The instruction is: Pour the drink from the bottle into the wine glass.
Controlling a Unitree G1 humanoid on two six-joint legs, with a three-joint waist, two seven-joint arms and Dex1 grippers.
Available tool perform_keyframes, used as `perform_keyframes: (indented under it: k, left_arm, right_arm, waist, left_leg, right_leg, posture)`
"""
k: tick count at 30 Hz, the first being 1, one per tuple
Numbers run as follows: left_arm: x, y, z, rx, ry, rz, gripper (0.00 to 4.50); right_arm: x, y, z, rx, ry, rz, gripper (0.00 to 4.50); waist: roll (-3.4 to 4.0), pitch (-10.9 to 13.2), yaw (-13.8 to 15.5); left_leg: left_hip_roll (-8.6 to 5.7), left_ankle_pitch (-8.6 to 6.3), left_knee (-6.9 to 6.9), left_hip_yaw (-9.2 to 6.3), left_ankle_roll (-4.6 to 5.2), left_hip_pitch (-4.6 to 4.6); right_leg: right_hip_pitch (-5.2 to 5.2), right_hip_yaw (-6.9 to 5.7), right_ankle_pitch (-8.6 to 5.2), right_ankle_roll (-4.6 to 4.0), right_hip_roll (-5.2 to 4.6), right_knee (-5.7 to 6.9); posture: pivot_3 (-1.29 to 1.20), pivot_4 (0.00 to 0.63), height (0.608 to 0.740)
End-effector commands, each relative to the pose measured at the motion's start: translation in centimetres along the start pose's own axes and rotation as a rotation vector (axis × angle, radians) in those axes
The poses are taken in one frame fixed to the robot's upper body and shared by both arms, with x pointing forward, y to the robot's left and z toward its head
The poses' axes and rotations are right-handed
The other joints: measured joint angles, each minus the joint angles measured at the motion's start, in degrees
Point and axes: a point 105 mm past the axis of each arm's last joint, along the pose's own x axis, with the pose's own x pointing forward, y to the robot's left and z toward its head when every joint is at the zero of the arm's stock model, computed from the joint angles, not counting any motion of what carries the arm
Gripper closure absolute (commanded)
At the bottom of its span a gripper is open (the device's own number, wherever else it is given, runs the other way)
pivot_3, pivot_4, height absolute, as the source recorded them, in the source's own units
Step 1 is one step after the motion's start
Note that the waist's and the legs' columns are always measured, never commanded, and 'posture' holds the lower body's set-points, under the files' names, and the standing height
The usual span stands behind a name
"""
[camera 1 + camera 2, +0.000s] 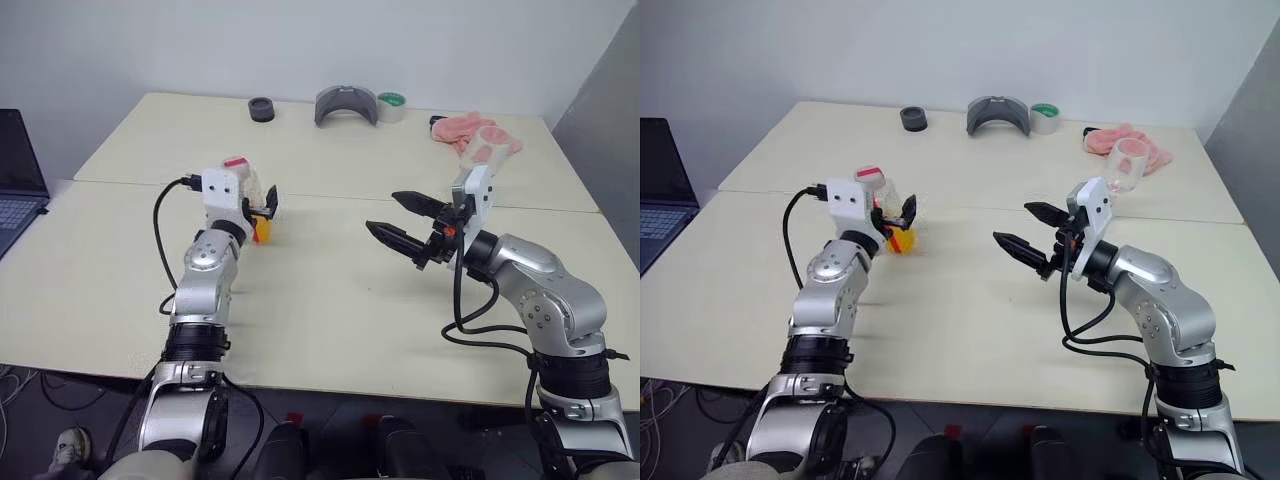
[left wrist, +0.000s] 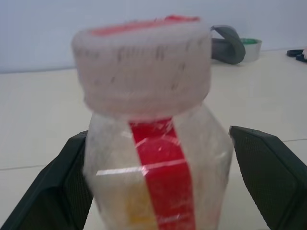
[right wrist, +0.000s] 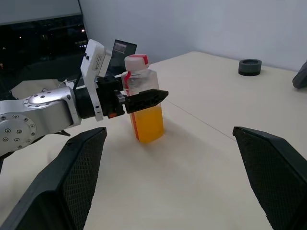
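Note:
The bottle (image 3: 139, 79), clear plastic with a white cap and a red strip on its label, stands upright on the table left of centre. The orange drink (image 3: 147, 123) fills its lower part. My left gripper (image 1: 255, 208) is open, with one black finger on each side of the bottle's body; in the left wrist view the bottle (image 2: 153, 158) stands between the fingers (image 2: 268, 177). My right gripper (image 1: 1012, 224) hangs open above the table's middle, pointing towards the bottle, with nothing between its fingers. The wine glass (image 1: 1127, 163) stands behind my right wrist, partly hidden by it.
Along the table's far edge lie a small black round object (image 1: 261, 109), a grey curved piece (image 1: 346, 105), a tape roll (image 1: 392, 106) and a pink cloth (image 1: 470, 128). A laptop (image 1: 15, 180) sits off the left side. A seam (image 1: 330, 198) joins the two tabletops.

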Motion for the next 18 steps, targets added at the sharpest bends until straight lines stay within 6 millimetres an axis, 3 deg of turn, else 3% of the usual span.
perform_keyframes:
  k: [1, 18]
  left_arm:
    - [0.4, 0.2, 1.3, 0.027, -0.051, -0.005, 0.04]
    - [1.5, 0.3, 2.2, 0.021, -0.084, 0.014, 0.04]
  right_arm:
    - [-0.1, 0.5, 1.9, -0.041, -0.055, 0.017, 0.00]
    - [-0.2, 0.8, 2.1, -0.040, -0.061, 0.014, 0.00]
  waist:
    - [0.00, 0.0, 0.0]
    - [-0.01, 0.0, 0.0]
  left_leg:
    - [0.00, 0.00, 0.00, 0.00, 0.00, 0.00]
    - [-0.01, 0.00, 0.01, -0.02, 0.00, -0.03]
  right_leg:
    - [0.00, 0.00, 0.00, 0.00, 0.00, 0.01]
    - [-0.01, -0.02, 0.00, 0.00, -0.01, 0.01]
  posture:
    - [0.00, 0.150, 0.740]
    - [0.00, 0.150, 0.740]
